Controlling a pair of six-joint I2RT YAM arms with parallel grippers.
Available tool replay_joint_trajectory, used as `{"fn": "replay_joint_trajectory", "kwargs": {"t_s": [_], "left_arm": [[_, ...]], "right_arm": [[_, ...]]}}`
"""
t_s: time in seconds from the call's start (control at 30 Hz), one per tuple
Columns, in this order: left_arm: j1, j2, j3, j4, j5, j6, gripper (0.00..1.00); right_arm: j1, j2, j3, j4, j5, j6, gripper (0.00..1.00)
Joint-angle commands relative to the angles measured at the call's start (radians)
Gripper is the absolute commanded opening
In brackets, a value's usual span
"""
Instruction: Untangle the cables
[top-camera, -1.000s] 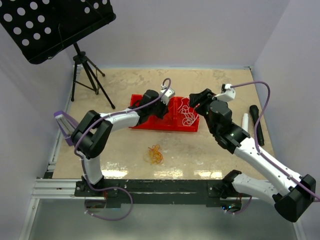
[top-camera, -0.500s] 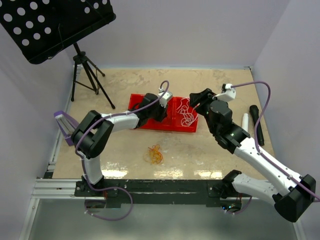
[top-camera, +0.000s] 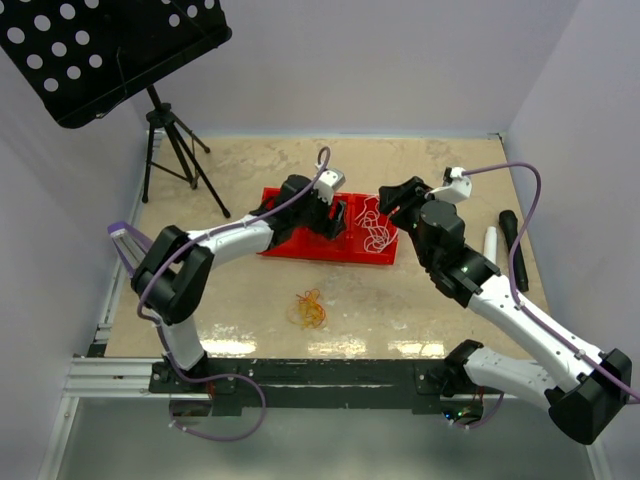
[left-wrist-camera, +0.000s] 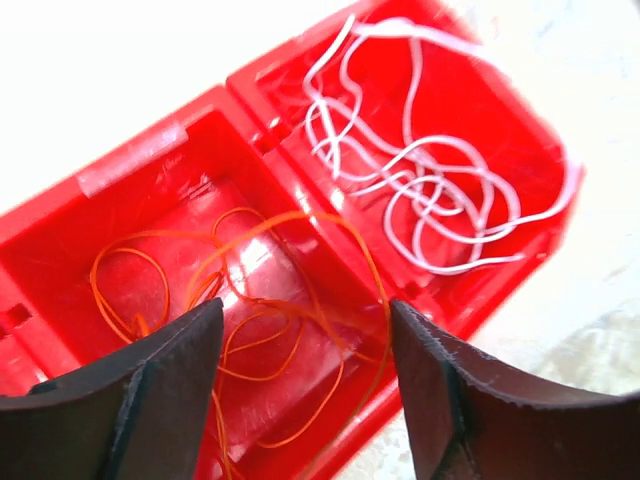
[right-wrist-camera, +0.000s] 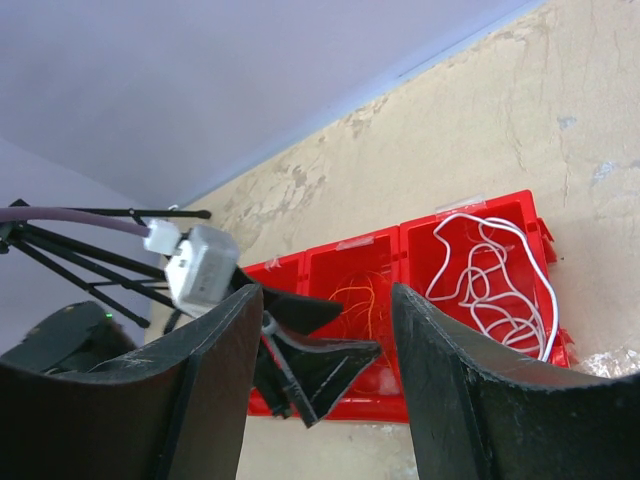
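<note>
With jaws wide and empty over the orange cable in the red tray, lower centre of the left wrist view, the left end effector should probably lift straight up, so no loop snags.

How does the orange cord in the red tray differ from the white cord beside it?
The orange cord looks thinner than the white cord. The orange cord lies in the middle compartment of the red tray; the white cord fills the end compartment next to it. The orange cord's loops seem sparser, the white cord's denser. Both are loose tangles inside the tray.
</note>
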Motion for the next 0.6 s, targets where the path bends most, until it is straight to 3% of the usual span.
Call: {"fn": "replay_joint_trajectory", "kwargs": {"t_s": [0.0, 0.37, 0.57], "left_arm": [[-0.001, -0.120, 0.009, -0.029, 0.022, -0.044, 0.75], [0.001, -0.219, 0.084, -0.132, 0.014, 0.071, 0.82], [0.022, -0.316, -0.017, -0.133, 0.071, 0.219, 0.84]], "right_arm": [[-0.003, -0.020, 0.021, 0.020, 0.008, 0.000, 0.58], [-0.003, -0.002, 0.012, 0.020, -0.027, 0.014, 0.58], [-0.004, 0.060, -0.002, 0.022, -0.111, -0.055, 0.56]]}}
